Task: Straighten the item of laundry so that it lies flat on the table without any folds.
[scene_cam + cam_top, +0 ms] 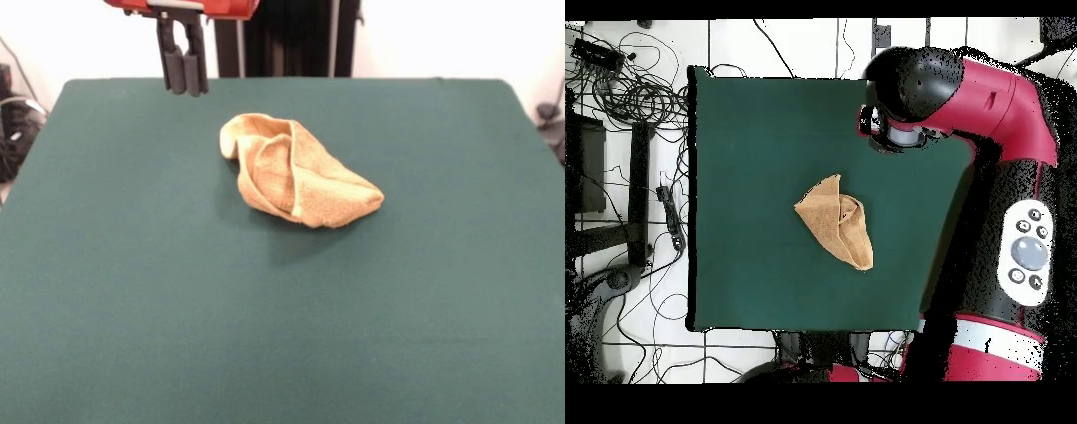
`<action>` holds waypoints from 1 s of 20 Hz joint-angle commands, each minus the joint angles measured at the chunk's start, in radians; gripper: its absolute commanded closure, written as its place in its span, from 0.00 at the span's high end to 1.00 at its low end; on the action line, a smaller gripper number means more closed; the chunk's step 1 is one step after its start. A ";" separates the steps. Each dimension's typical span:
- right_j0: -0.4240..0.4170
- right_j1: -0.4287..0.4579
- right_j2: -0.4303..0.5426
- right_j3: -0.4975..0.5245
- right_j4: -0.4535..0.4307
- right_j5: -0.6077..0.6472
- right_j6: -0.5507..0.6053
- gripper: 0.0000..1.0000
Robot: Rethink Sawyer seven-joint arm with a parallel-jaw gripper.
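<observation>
We have two cameras. The front one sits low across the tabletop, angled slightly down, close enough that the green surface runs off the bottom and lower side edges of the frame. The overhead one looks straight down from farther off, taking in all four edges plus cables on the floor at upper left. Both share the tabletop and the towel near its centre.

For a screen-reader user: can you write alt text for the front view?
A small yellow-orange towel lies crumpled and folded over itself near the middle of a dark green table. The robot's gripper hangs high above the table's near left part, fingers together, apart from the towel.
</observation>
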 commanded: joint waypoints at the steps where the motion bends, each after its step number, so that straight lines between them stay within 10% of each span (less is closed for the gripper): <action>1: 0.047 0.025 0.085 0.148 0.043 -0.058 0.151 0.00; 20: 0.121 -0.004 0.048 0.161 0.053 -0.041 0.198 0.00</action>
